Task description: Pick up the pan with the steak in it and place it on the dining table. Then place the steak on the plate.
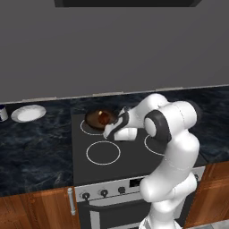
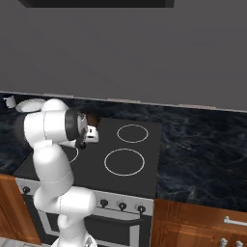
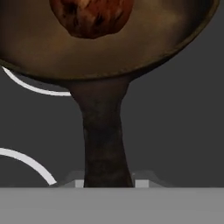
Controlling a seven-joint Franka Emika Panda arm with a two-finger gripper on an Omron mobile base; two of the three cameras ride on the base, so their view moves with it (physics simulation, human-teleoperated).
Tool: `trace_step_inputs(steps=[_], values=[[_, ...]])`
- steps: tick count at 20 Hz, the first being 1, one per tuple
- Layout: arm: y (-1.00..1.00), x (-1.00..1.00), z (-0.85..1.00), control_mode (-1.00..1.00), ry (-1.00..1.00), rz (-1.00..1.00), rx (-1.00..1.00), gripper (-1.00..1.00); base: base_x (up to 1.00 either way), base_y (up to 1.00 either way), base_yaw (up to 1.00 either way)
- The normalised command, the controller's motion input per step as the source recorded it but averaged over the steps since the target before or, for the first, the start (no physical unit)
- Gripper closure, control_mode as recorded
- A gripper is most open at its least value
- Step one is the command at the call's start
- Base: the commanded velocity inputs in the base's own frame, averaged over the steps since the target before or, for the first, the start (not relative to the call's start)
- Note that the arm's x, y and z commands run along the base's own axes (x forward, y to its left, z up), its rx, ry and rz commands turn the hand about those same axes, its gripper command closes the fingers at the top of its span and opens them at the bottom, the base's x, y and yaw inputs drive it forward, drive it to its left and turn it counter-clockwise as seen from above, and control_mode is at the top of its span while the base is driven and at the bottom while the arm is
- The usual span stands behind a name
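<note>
My fingers pinch the pan (image 3: pixel 109 48) by the near end of its handle (image 3: pixel 105 135), over the cooktop (image 3: pixel 183 122). Risk: with so long a lever, the pan may sag or twist on lifting. Beyond, the steak (image 3: pixel 92 15) could slide out.

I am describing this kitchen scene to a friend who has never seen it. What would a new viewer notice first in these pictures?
First, the white arm bending low over the dark cooktop with white rings. Next, the pan on the back left ring, with the reddish-brown steak inside; in the hand view its long handle runs down between the tips of the claw, which looks closed on it. The white plate lies on the marbled counter to the left.
</note>
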Motion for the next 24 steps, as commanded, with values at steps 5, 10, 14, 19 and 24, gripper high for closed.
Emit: trace_step_inputs(steps=[5, 10, 14, 19, 24], values=[[-0.03, -0.2, 0.75, -1.0, 0.0, -0.01, 0.02, 1.0, 0.0, 0.0, 0.0], [-0.2, -0.59, 0.73, -1.0, 0.03, 0.01, 0.0, 1.0, 0.0, 0.0, 0.0], [-0.3, -0.8, 0.64, -1.0, 0.0, 0.06, 0.0, 1.0, 0.0, 0.0, 0.0], [-0.3, -0.98, 0.58, -1.0, 0.0, 0.07, 0.0, 1.0, 0.0, 0.0, 0.0], [-0.26, -1.0, 0.38, -1.0, 0.0, 0.06, 0.0, 1.0, 0.0, 0.0, 0.0]])
